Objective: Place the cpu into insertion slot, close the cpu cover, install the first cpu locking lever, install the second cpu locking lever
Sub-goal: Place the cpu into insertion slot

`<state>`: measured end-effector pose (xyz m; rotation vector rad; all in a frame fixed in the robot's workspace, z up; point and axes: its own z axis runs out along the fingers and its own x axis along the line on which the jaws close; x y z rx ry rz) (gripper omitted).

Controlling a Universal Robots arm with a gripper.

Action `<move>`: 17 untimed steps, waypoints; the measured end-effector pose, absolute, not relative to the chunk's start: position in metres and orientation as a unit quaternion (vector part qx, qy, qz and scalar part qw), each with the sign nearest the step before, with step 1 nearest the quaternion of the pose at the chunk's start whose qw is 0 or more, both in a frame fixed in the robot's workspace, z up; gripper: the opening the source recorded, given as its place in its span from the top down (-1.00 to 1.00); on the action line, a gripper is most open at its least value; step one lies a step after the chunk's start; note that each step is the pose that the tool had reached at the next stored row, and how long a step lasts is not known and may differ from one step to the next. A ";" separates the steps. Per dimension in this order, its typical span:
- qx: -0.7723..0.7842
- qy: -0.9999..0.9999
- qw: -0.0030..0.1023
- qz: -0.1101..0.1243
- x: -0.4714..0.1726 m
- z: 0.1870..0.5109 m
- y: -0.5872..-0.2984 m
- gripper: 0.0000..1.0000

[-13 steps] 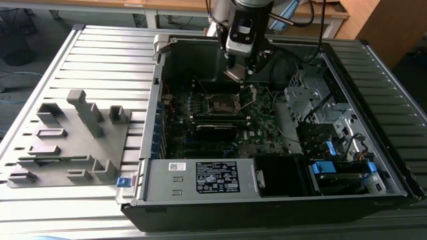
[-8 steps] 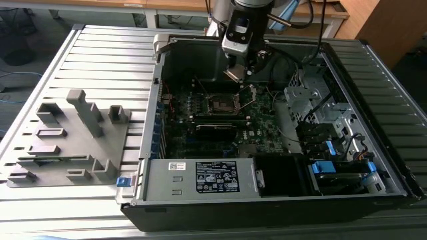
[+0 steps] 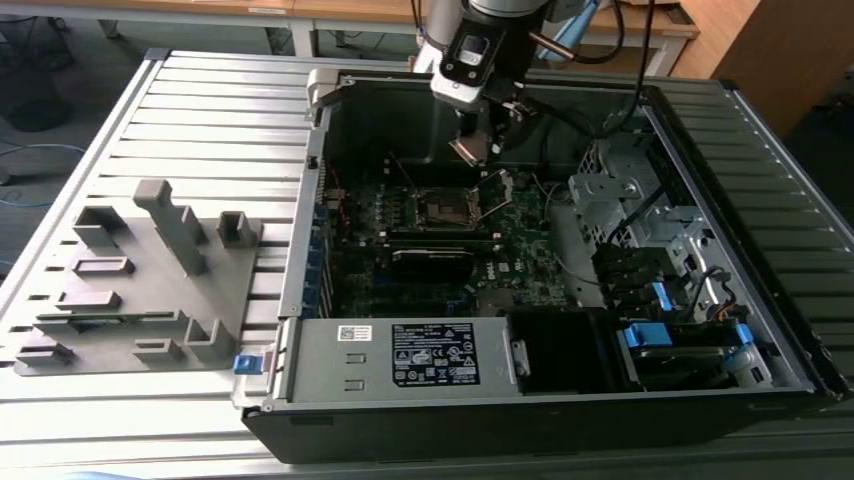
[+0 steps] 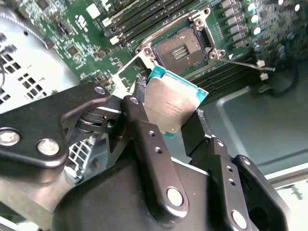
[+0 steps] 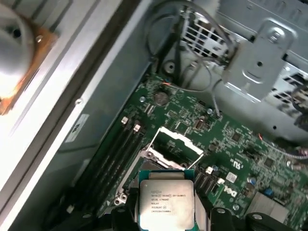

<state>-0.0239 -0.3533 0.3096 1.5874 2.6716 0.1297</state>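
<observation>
The cpu [image 3: 470, 150], one chip, hangs small in the exterior view, above the open insertion slot [image 3: 445, 208]. In the second wrist view two fingers [image 4: 144, 130] of the gripper [image 4: 169, 103] clamp its edges. In the first wrist view it hides part of the slot.

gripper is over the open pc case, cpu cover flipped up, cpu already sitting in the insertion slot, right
Not the last part: the second wrist view shows the cpu clamped in the gripper above the board, and the insertion slot empty. The cpu cover is up, as you said.
</observation>
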 end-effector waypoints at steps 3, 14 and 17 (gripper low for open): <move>0.533 0.845 0.017 0.041 -0.024 0.309 -0.353 -0.08; 0.615 0.787 0.021 0.039 -0.024 0.307 -0.353 -0.08; 0.636 0.770 0.022 0.039 -0.024 0.306 -0.353 -0.08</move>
